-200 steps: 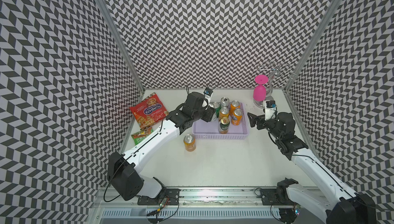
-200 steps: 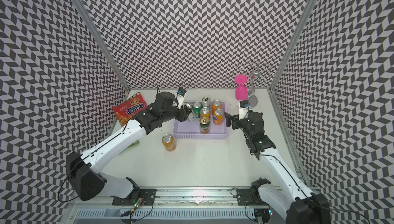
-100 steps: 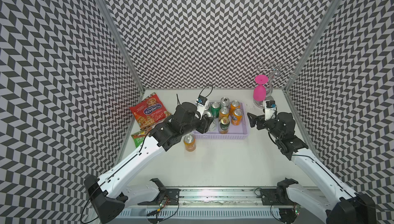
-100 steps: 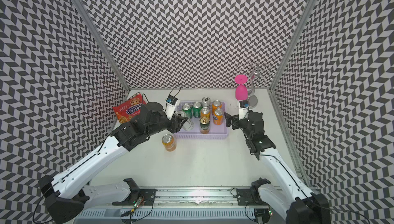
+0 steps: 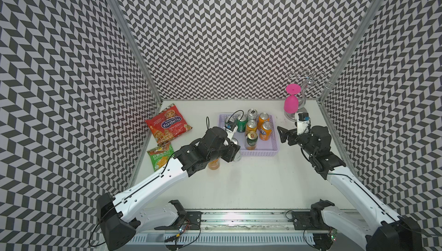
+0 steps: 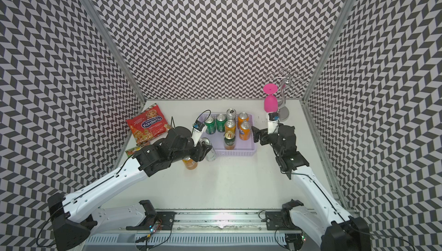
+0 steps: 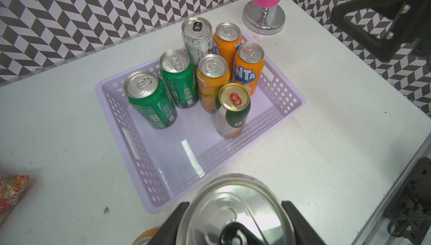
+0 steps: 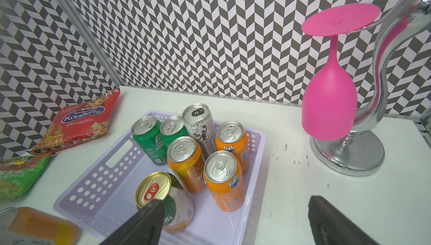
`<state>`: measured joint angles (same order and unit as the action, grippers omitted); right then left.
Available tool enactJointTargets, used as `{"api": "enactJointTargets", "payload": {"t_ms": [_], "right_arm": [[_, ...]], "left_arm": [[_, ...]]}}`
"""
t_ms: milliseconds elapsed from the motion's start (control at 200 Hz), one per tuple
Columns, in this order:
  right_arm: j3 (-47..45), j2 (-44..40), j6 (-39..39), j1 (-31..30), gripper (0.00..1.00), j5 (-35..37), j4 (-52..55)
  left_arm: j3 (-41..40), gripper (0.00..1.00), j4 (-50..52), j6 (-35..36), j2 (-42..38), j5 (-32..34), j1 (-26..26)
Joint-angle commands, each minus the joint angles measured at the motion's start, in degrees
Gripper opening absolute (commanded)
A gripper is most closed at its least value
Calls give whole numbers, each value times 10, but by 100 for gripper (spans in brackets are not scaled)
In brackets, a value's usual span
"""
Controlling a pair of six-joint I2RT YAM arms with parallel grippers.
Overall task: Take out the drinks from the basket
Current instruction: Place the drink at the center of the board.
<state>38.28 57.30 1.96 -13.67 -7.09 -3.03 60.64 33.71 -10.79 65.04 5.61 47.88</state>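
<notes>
**Step in hand: setting down a removed can.**

The left pincer (image 7: 234, 208) is clamped on a silver-white can (image 6: 211, 154), with one jaw on each side just below the rim. The can is upright outside the near-left corner of the basket (image 6: 236, 153). It is just beside an orange can (image 6: 190, 164) that stands on the surface (image 6: 239, 185). The held can's base is still above the surface, not touching it.

**Procedure**
1. Lower the can vertically until its base seats flat, clear of the basket wall and the orange can.
2. Open the jaws only after seating.
3. Withdraw upward, not sideways, so that neither can tips.

The right pincer (image 8: 234, 203) is spread wide and holds nothing. It hovers at the basket's right end, near the pink goblet (image 6: 270, 102).

**Inventory**
- Cans, nine in total:
  - Seven in the basket: two green (image 7: 149, 99), three orange (image 7: 248, 68), one silver-white (image 7: 197, 36), one green-and-gold (image 7: 233, 110).
  - One held.
  - One on the surface.
- Basket: one.
- Snack bags: two, one red (image 6: 148, 124) and one green (image 5: 159, 157).
- Goblet: one.
</notes>
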Motion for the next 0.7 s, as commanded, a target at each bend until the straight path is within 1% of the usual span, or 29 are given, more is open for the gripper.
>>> {"api": "enactJointTargets", "payload": {"t_ms": [0,350,696], "right_arm": [[-4,-8,-1,3,100,-1,-22],[-4,-4,0,4,100,-1,-23],[-4,-3,0,3,100,0,-23]], "left_arm": [[-8,46,-69,5,-4,11,3],[-61,46,-113,21,16,36,4],[-70,46,-125,35,57,73,5]]}}
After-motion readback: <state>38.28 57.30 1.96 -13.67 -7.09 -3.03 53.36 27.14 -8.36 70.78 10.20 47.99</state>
